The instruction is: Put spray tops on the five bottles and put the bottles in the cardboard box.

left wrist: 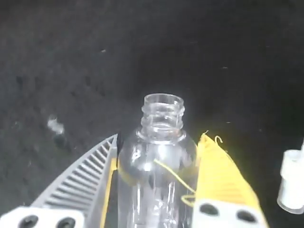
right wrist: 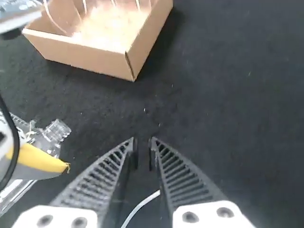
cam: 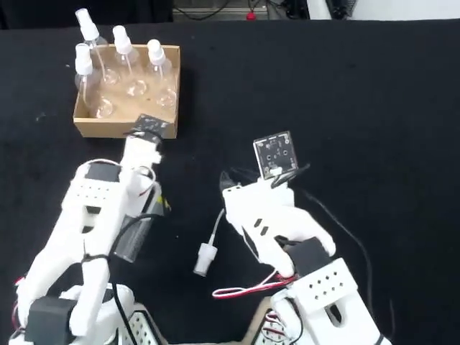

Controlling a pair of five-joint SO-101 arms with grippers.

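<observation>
A clear open-necked bottle (left wrist: pixel 159 156) is clamped between the jaws of my left gripper (left wrist: pixel 159 142), raised over the black table in front of the left arm (cam: pixel 136 233). The bottle's neck also appears in the right wrist view (right wrist: pixel 51 134). A loose white spray top (cam: pixel 205 257) with its thin tube lies on the table between the arms, beside the held bottle (left wrist: pixel 290 183). My right gripper (right wrist: pixel 143 142) is shut and holds nothing, hovering above the tube (right wrist: pixel 142 206). The cardboard box (cam: pixel 126 126) at the back left holds several capped bottles (cam: pixel 118 65).
The black cloth to the right of the box and across the table's right half is bare. The box's near corner (right wrist: pixel 128 66) stands a short way ahead of the right gripper. Red and white cables (cam: pixel 244 287) lie near the right arm's base.
</observation>
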